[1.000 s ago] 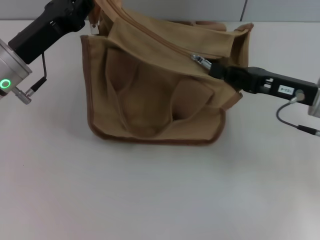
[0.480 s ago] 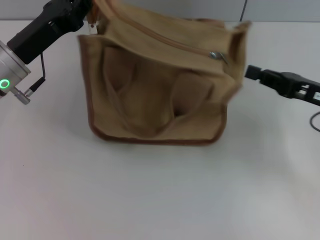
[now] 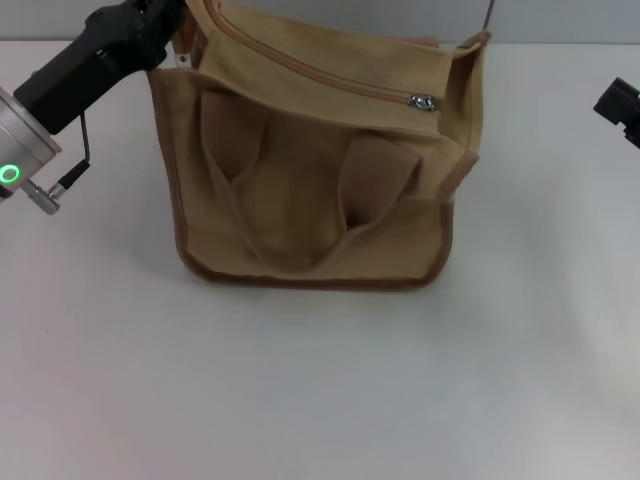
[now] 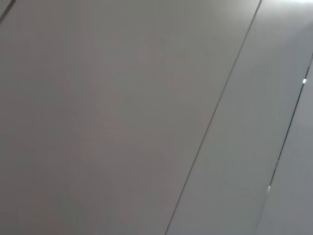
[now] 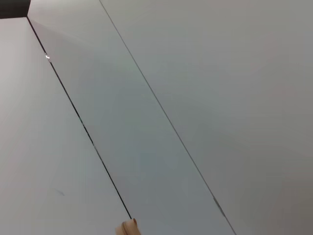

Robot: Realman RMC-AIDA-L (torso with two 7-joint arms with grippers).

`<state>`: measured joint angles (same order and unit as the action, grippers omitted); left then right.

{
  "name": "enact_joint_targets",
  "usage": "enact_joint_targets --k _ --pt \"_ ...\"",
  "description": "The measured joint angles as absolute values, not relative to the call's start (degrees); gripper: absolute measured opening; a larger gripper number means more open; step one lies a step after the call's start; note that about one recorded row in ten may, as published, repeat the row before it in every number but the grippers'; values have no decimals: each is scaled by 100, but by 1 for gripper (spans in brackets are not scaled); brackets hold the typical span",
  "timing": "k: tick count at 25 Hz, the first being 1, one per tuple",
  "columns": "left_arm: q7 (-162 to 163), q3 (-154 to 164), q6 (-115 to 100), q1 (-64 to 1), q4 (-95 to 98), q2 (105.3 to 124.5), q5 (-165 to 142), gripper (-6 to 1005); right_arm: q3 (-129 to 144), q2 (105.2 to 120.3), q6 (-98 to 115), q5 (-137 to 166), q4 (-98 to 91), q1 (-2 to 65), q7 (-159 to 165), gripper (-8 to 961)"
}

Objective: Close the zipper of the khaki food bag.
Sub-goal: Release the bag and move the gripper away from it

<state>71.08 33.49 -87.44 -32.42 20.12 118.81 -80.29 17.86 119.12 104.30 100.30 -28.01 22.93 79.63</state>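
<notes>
The khaki food bag (image 3: 310,190) stands on the white table in the head view, with its front pocket and loop handles facing me. The zipper (image 3: 320,72) runs across its top panel. The silver pull tab (image 3: 423,102) lies near the bag's right end. My left gripper (image 3: 183,38) is at the bag's top left corner and is shut on the trim there. My right gripper (image 3: 618,104) is at the frame's right edge, well clear of the bag. A tan corner of the bag (image 5: 128,228) shows in the right wrist view.
The white table (image 3: 320,380) stretches in front of the bag and to its right. A grey panelled wall (image 3: 560,20) stands behind it. The left wrist view shows only grey panels (image 4: 146,117).
My right gripper has let go of the pull tab and drawn back to the right, from the bag to the frame's edge. The bag's right end has sprung upright. The left arm has held still.
</notes>
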Motion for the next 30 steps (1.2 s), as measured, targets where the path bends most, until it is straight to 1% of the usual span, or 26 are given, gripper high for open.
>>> enact_joint_targets --k 4,7,8,14,18,25,29,30 --pt "6832 3358 -8783 -3239 2012 11899 -8032 32 1787 11906 10396 10030 -2494 2282 7700 242" --pt "6772 3343 -8725 -3278 2006 11896 -8030 32 1790 11907 10384 10035 -2384 2297 7601 419" --pt "6747 3316 -8740 -3253 2004 11894 -7933 73 1794 11909 10382 10044 -2344 2304 7587 478" --pt "6733 3305 -9120 -3108 1999 11894 -7185 313 1797 11911 10370 10054 -2237 2302 7577 572" --pt "6950 3304 -9670 -3018 1936 11872 -6368 468 1818 11915 10393 10079 -2217 2290 7575 571" --pt "7234 3575 -10430 -2944 1933 11862 -6427 598 1920 11917 10414 10089 -1987 2267 7188 570" --pt "7139 4568 -10809 -2725 1989 11853 -6551 672 2287 11921 10421 10098 -1935 2225 6488 569" --pt "7021 4909 -10874 -2645 2030 11853 -6611 709 2407 11922 10422 10099 -1907 2217 6295 568"
